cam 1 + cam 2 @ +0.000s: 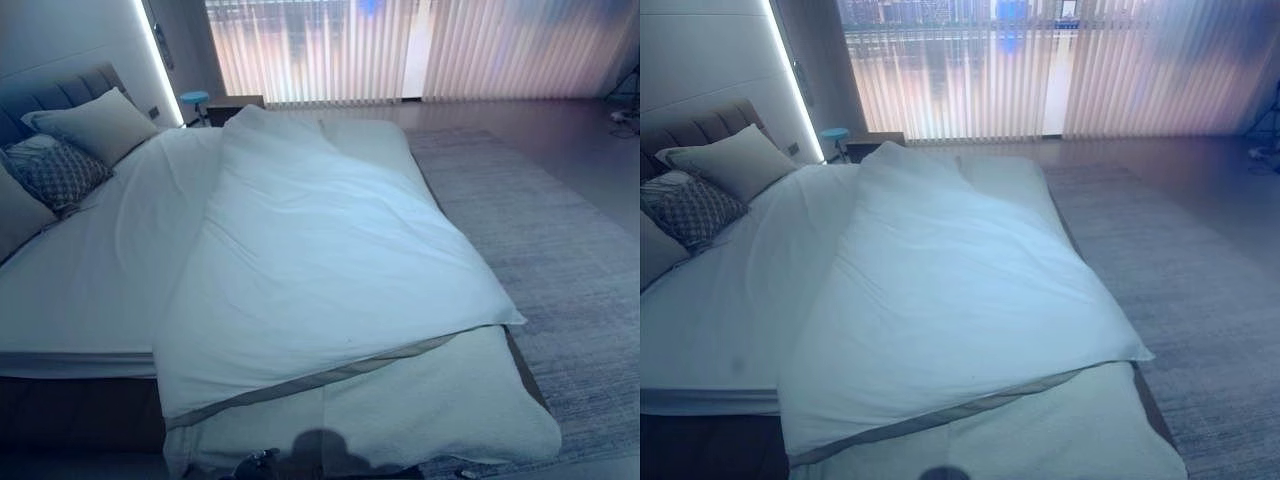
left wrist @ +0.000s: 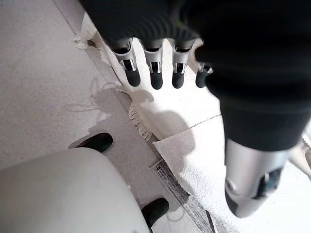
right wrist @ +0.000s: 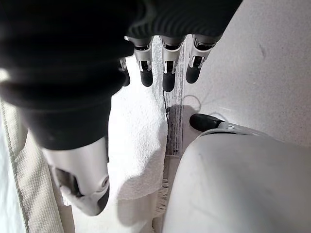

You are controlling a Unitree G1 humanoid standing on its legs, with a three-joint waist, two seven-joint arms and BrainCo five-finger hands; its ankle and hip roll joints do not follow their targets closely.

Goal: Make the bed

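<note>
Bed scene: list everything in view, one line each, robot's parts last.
duvet: one, white, lying askew across the bed's right half
blanket: one, cream, textured, at the foot end under the duvet
sheet: one, white, bare on the bed's left half
pillows: two plain beige, one patterned, by the headboard
headboard: one, grey, padded, far left
rug: one, grey, right of the bed
blinds: vertical, pale, far wall
left robot hand: open, above the blanket's fringe
right robot hand: open, above the blanket

Room was dim, vertical blinds (image 1: 420,50) glowing across the far window, grey rug (image 1: 560,260) on the floor, light strip (image 1: 158,60) up the wall.
</note>
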